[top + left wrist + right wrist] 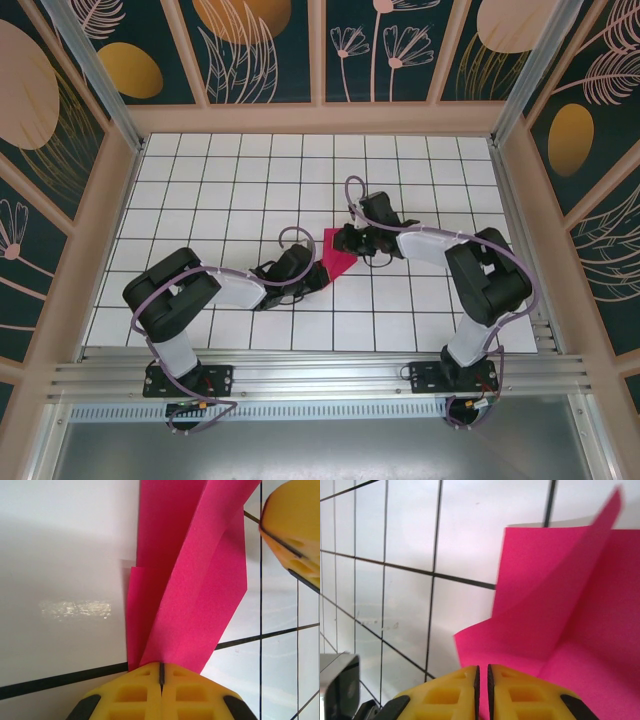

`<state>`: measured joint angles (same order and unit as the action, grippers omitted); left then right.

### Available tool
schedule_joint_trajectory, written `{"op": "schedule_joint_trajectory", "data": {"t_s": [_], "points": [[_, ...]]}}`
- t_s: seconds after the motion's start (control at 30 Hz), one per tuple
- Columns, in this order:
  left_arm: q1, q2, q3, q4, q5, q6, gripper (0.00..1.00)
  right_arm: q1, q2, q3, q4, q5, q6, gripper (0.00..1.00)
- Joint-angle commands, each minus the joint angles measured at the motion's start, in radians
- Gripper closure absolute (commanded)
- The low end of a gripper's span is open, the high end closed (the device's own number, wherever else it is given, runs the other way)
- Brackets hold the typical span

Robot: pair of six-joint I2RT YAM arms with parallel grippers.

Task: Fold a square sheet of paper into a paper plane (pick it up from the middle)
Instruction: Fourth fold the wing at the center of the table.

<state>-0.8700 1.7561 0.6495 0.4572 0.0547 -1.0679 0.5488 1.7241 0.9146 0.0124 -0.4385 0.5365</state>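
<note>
The square sheet of paper (338, 257) is logged as plain magenta-pink and unmarked, darker where it is shaded by its own folds. The counter (230, 180) is tiled white and crossed by thin black grid lines. The left pincer (161, 672) and right pincer (483, 672) are moulded in yellow, with black patches at the outer corners. The arms (490, 285) are cased in black and white, and mauve cables (296, 230) are looped over them. The walls (260, 50) are printed dark teal with peach and gold leaves and flowers, framed in pale beige. The rail (320, 380) is silver-grey.
</note>
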Motion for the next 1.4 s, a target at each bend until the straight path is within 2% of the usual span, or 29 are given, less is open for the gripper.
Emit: {"op": "schedule_joint_trajectory", "data": {"t_s": [0.0,0.23,0.5,0.7,0.9,1.23,1.37], "points": [[0.005,0.025,-0.028,-0.055,0.004,-0.012,1.0,0.037,-0.007,-0.029,-0.002,-0.01,0.001,0.87],[0.005,0.031,-0.036,-0.043,0.004,-0.021,1.0,0.058,0.066,-0.026,0.004,-0.029,-0.01,0.92],[0.005,0.031,-0.051,-0.032,0.011,-0.03,1.0,0.057,0.137,-0.018,-0.005,-0.038,-0.033,0.92],[0.004,0.022,-0.076,-0.031,0.03,-0.032,1.0,0.02,0.15,0.007,-0.02,0.01,-0.065,0.92],[0.004,0.028,-0.091,-0.034,0.051,-0.029,1.0,0.003,0.175,0.059,-0.024,0.011,-0.095,0.91],[0.003,0.05,-0.091,-0.032,0.076,-0.018,1.0,-0.083,0.219,0.119,-0.022,0.001,-0.129,0.9],[0.005,0.018,-0.084,-0.045,0.057,-0.008,1.0,-0.085,0.222,0.118,-0.028,-0.005,-0.121,0.9]]}}
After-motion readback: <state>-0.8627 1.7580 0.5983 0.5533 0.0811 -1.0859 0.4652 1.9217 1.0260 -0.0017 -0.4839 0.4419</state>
